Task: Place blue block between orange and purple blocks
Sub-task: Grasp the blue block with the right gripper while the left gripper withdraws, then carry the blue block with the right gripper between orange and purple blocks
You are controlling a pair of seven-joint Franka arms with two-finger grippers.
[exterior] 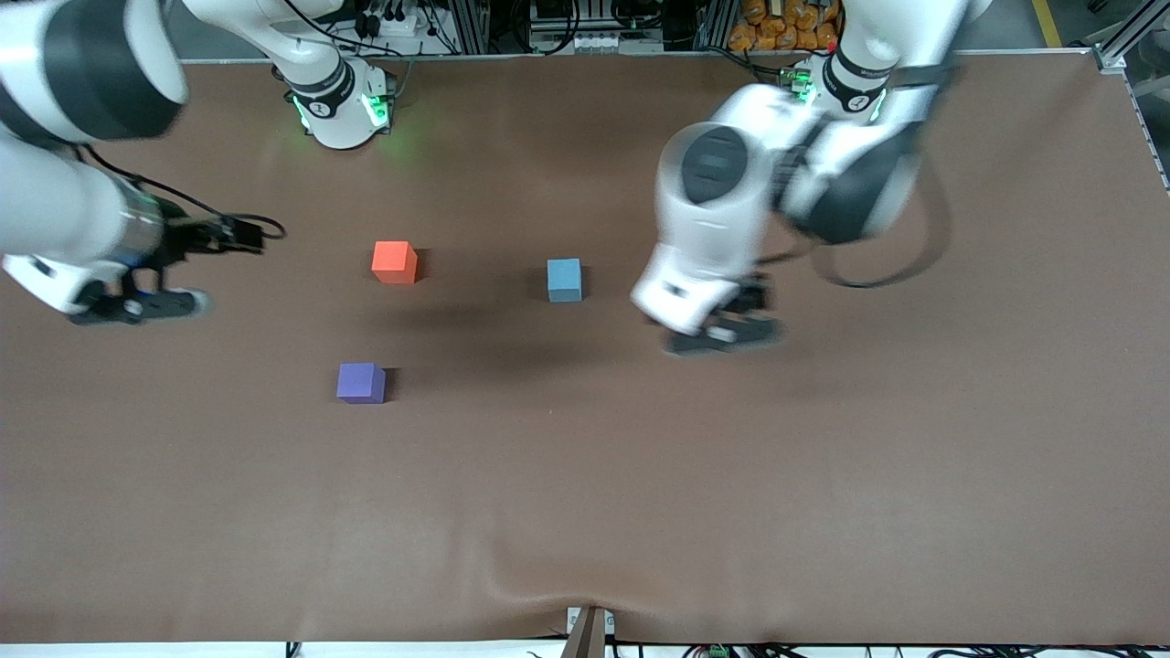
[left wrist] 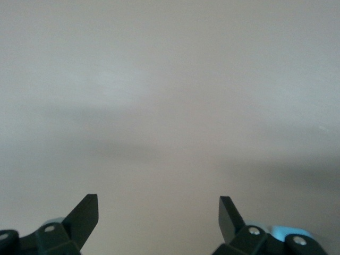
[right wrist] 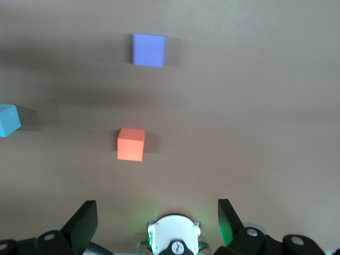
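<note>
The blue block [exterior: 564,280] sits on the brown table, apart from the other two and toward the left arm's end. The orange block [exterior: 395,262] and the purple block [exterior: 361,382] lie toward the right arm's end, with the purple one nearer the front camera. My left gripper [exterior: 731,331] is open and empty over bare table beside the blue block; its wrist view shows its open gripper [left wrist: 159,212], table and a bit of the blue block. My right gripper [exterior: 137,306] is open and empty at the right arm's end. Its wrist view shows its gripper [right wrist: 158,218] and the purple [right wrist: 147,50], orange [right wrist: 130,144] and blue [right wrist: 8,119] blocks.
The brown table cloth [exterior: 640,512] has a small wrinkle at its front edge. The right arm's base [exterior: 338,105] and the left arm's base [exterior: 850,82] stand along the back edge. The right arm's base also shows in the right wrist view [right wrist: 173,234].
</note>
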